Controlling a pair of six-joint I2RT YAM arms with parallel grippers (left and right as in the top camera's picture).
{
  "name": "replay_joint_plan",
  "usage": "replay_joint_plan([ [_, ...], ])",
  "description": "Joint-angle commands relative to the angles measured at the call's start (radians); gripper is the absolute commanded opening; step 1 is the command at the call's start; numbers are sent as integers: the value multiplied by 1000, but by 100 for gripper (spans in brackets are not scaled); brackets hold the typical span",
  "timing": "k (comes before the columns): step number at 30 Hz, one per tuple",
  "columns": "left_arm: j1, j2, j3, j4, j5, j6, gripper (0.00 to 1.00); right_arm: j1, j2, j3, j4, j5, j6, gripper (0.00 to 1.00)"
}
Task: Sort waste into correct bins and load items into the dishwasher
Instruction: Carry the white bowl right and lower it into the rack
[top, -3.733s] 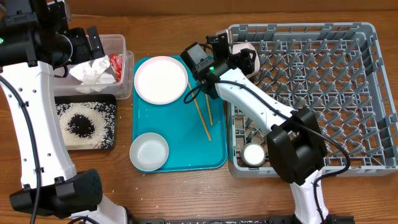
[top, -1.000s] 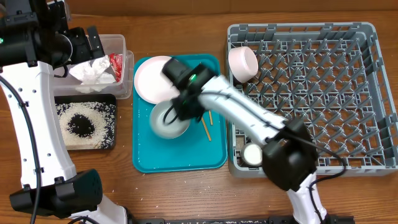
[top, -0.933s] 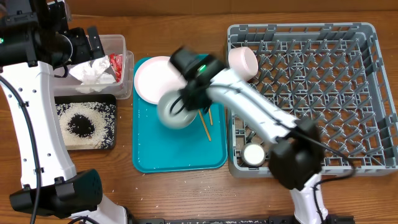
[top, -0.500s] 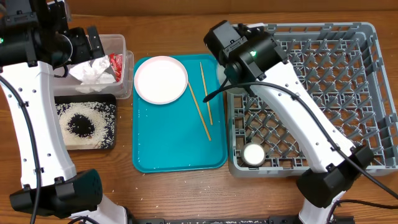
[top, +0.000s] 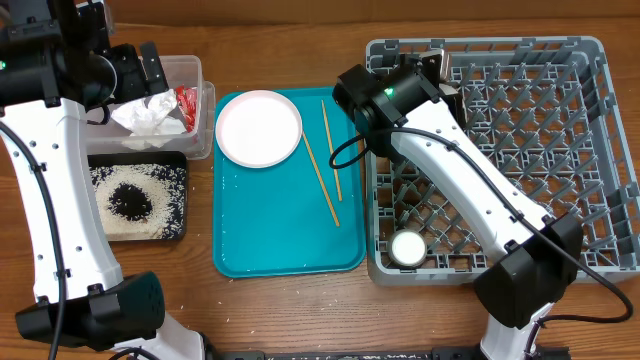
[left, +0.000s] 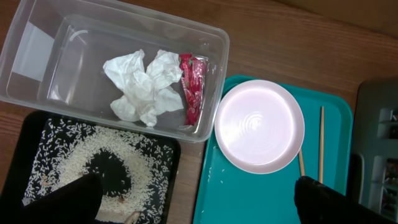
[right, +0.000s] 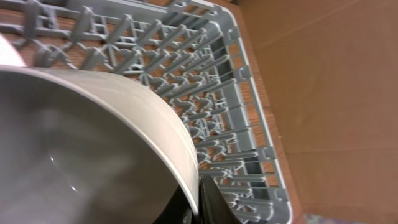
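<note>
My right gripper (right: 198, 200) is shut on the rim of the grey-green bowl (right: 93, 143), which hangs tilted over the far-left corner of the grey dish rack (top: 560, 150). In the overhead view the right arm hides that bowl and the pink bowl. A small white cup (top: 407, 247) stands in the rack's near-left corner. The pink plate (top: 259, 128) and two chopsticks (top: 322, 180) lie on the teal tray (top: 285, 240). My left gripper (left: 199, 205) hovers open above the bins. The clear tub (left: 56, 62) holds the white napkin (left: 142, 87) and red scrap (left: 190, 87). The black tray (left: 171, 186) holds rice grains (left: 74, 163).
The rack's rows of upright pegs (right: 211, 81) stand close beside the bowl. A few stray rice grains (left: 214, 177) lie on the teal tray. Bare wooden table (top: 300, 310) runs along the front edge.
My right arm lifted the grey-green bowl off the teal tray and swung it right to the rack's far-left corner, covering the pink bowl. The left arm has not moved.
</note>
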Motion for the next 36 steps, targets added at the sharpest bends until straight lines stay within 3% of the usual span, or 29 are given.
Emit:
replay_joint_plan([
  [1,2,7,16,1,-7,-14,100,-17,0,-39,17,68,23,4],
  [19,3,7,16,1,-7,-14,100,-16,139,-84,35,9,-10,4],
  [36,3,7,16,1,-7,-14,100,44,142,-134,-11,-21,1,4],
])
